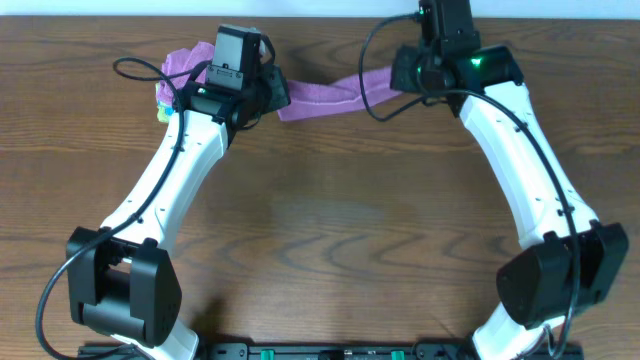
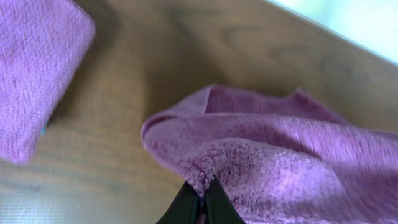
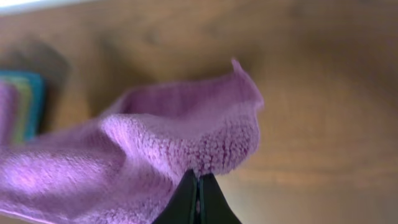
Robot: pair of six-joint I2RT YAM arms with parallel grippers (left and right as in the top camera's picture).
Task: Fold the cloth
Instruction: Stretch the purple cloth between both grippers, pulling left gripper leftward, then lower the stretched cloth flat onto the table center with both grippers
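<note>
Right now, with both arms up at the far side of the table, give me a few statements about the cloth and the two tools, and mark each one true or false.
1. The left tool is shut on an edge of the cloth. True.
2. The right tool hangs open, clear of the cloth. False: it is shut on the cloth too.
3. The cloth lies folded flat on the table. False: it stretches, bunched, between the two tools.
4. A stack of cloths sits near the left tool. True.
</note>
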